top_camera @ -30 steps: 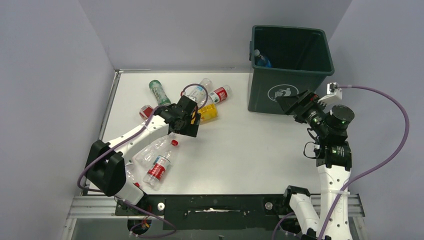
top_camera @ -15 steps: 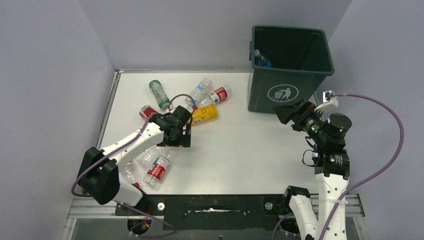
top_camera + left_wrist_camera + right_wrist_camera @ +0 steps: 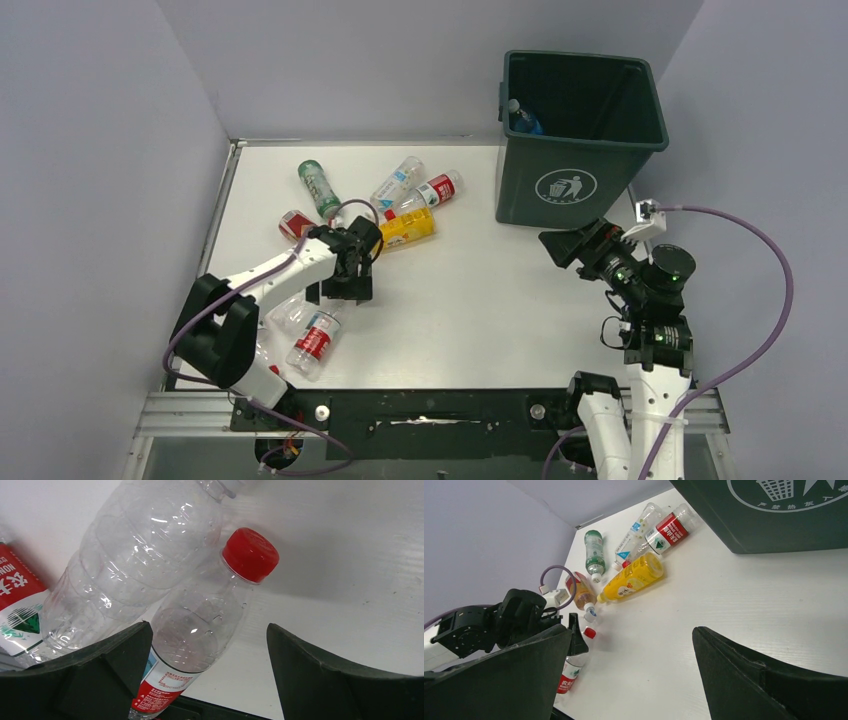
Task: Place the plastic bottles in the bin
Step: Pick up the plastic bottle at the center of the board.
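From above, the bin (image 3: 560, 195) stands on the tabletop (image 3: 470, 300) just beyond the right jaws. It holds one blue-tinted bottle (image 3: 522, 118) lying against an inner wall, and the rest of its inside is in shadow. The right jaws are spread wide with nothing in them and point across the tabletop, just short of the bin's front.

The left jaws point down at the tabletop, in among the loose bottles. Beyond them lie a green bottle (image 3: 318, 188), a blue-labelled clear bottle (image 3: 397, 182), a red-labelled bottle (image 3: 437, 189), a yellow bottle (image 3: 408, 228) and an amber one (image 3: 293, 224). On their near side, beside the left arm (image 3: 270, 275), lies a red-capped bottle (image 3: 313, 340).

The left wrist camera shows those jaws wide apart, straddling the red-capped bottle. Its clear shoulder lies right beside one jaw, with open tabletop between it and the other, so it is not gripped. A crumpled clear bottle (image 3: 135, 565) lies against it, just outside the same jaw.

The right wrist camera shows wide, empty jaws. The bin's dark wall with its white symbol is ahead and to one side, and the scattered bottles are farther off ahead and to the other side, well apart from them.
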Controlling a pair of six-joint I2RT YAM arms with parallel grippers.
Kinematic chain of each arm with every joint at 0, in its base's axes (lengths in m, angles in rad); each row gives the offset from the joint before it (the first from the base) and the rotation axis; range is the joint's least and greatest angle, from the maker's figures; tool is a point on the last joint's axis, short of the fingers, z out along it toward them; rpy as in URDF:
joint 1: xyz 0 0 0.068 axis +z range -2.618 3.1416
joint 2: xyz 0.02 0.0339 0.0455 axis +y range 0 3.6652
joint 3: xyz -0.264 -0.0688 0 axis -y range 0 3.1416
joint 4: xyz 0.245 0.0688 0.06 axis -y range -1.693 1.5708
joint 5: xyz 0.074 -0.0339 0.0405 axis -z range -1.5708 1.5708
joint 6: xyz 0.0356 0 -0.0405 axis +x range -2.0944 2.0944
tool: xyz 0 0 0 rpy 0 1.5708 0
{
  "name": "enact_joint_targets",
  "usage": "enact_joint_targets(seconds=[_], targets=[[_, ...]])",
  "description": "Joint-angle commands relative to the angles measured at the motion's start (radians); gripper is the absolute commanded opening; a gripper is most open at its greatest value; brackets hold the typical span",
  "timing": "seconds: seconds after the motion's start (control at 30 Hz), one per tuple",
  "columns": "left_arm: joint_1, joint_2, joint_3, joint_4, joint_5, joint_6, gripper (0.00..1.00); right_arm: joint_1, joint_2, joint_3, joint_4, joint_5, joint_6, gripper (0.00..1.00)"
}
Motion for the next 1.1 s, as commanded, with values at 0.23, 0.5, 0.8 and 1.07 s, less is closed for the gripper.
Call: enact_joint_targets(seconds=[0.23,0.5,0.8,1.07], targets=[[-0.067,0.046,-0.044,0.031,0.051,-0.032,0.82,0.008,0.008,-0.018,0.049,-0.037,-0.017,0.98],[-0.18,0.095,-0.001,0.046,0.058,-0.075,0.64,0.007,-0.007,-0.025,0.024,-0.031,-0.026,0.98],[-0.242,0.059,0.029,0.123,0.118,-0.088,0.47,0.007,-0.043,-0.041,-0.031,-0.02,-0.038,0.98],[-0.259,0.016,0.091,0.164,0.162,-0.076,0.44,0.007,-0.061,-0.069,-0.039,-0.017,-0.034,0.98]])
